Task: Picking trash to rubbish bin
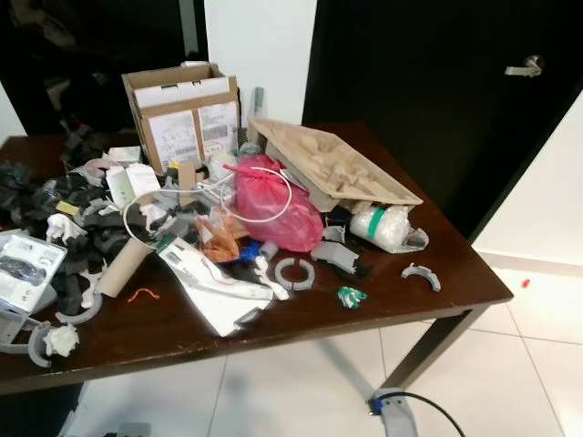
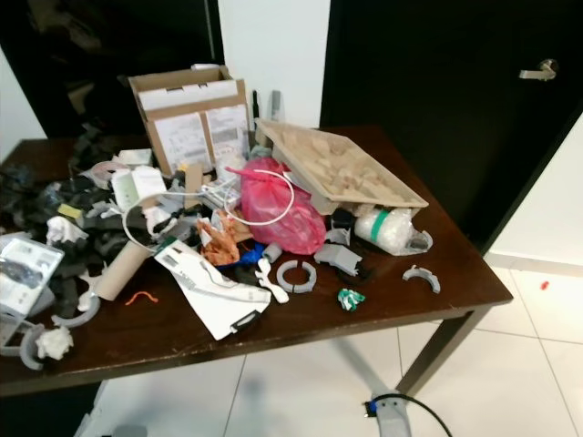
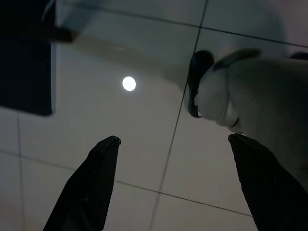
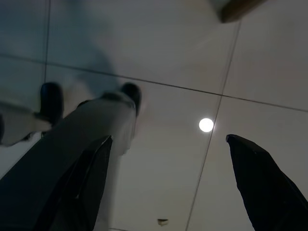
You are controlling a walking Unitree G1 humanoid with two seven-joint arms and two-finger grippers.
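A dark wooden table (image 1: 455, 282) carries a heap of trash. A knotted pink plastic bag (image 1: 273, 205) lies in the middle. Beside it are a white wrapper (image 1: 214, 291), crumpled orange paper (image 1: 219, 238), a cardboard tube (image 1: 123, 264), a small green scrap (image 1: 351, 295), grey plastic rings (image 1: 293, 273) and a wrapped white bundle (image 1: 383, 226). My left gripper (image 3: 173, 144) hangs open over the tiled floor. My right gripper (image 4: 166, 142) hangs open the same way, beside my own leg (image 4: 57, 154).
An open cardboard box (image 1: 182, 114) and a moulded pulp tray (image 1: 332, 164) sit at the back of the table. Black and grey parts (image 1: 64, 200) cover its left side. A dark door (image 1: 437, 82) stands behind. A blue cable plug (image 1: 387, 401) sits on my grey arm, above the white floor tiles.
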